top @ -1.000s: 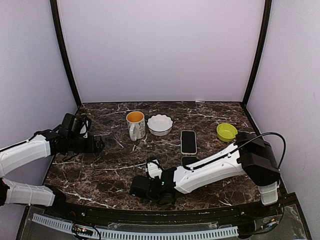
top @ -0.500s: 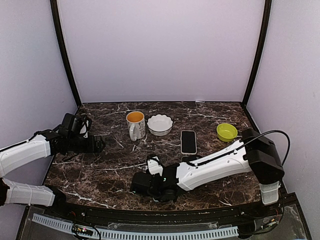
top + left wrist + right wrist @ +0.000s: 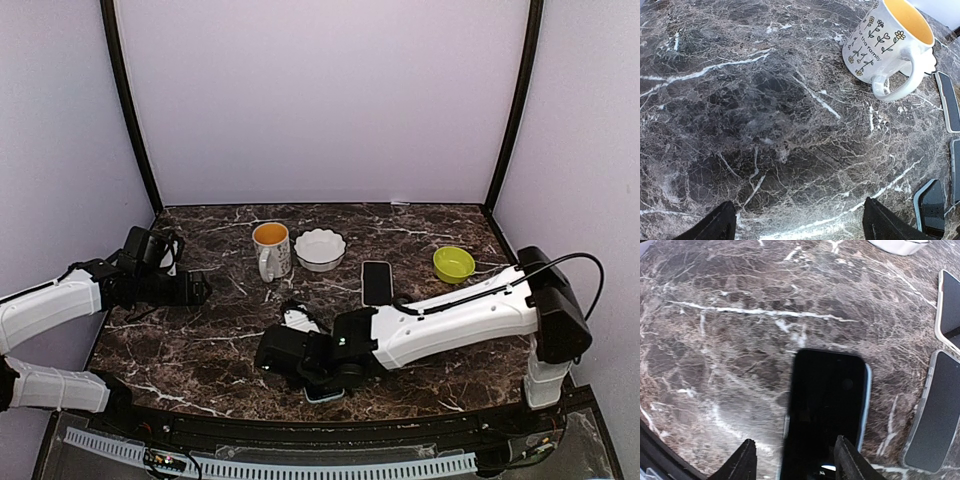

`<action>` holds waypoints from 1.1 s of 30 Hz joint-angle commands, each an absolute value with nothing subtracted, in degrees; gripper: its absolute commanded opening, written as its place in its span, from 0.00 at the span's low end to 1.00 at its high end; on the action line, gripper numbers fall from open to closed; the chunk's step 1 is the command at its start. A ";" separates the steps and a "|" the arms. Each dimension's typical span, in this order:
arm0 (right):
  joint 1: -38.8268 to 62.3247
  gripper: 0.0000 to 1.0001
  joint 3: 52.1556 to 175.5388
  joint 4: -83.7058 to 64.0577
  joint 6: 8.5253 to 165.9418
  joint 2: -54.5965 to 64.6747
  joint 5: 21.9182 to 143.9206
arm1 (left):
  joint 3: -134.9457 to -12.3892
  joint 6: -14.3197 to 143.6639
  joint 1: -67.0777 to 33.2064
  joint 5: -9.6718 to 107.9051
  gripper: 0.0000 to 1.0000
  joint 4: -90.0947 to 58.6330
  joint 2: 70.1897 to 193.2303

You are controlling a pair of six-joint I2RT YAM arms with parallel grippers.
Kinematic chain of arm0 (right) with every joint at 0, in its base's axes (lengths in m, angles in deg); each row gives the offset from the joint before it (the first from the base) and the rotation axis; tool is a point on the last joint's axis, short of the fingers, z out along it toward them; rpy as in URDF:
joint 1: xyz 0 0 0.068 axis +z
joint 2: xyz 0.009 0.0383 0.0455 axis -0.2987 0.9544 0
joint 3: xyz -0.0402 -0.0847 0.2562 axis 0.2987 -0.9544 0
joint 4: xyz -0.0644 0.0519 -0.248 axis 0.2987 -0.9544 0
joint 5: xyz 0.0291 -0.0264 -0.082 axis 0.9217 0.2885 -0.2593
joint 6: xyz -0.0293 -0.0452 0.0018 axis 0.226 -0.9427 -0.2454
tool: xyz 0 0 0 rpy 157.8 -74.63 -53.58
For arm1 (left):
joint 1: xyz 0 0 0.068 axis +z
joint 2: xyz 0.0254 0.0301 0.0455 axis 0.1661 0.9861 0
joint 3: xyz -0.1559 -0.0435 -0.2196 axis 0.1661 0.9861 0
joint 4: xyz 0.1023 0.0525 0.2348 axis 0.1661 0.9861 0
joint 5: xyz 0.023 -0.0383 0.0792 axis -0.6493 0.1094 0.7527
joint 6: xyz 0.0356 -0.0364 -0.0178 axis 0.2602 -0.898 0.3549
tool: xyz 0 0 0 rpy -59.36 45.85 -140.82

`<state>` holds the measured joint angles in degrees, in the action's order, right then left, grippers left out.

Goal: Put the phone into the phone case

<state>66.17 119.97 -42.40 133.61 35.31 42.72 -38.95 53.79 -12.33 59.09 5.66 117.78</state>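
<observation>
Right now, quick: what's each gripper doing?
Left gripper: open, holding nothing.
Right gripper: fingers over the phone; grip cannot be told.

— What else is on your table [image 3: 205, 345]?
— You have a white mug [image 3: 271, 248], orange inside, flowers drawn on its side, handle turned toward the near edge. Just right of it sits a white bowl [image 3: 320, 249] with a scalloped rim. Well off to the right is a small green bowl [image 3: 454, 264]. Everything stands on dark veined marble.
</observation>
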 commanded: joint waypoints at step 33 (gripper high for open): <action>71.92 0.16 135.27 -68.18 145.96 53.87 43.15 | -38.15 54.98 -11.97 57.99 0.88 4.95 117.72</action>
<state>72.51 139.38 -68.52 143.42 54.21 40.71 -38.95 54.23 -12.33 58.22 5.31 117.91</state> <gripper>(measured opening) 0.178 0.887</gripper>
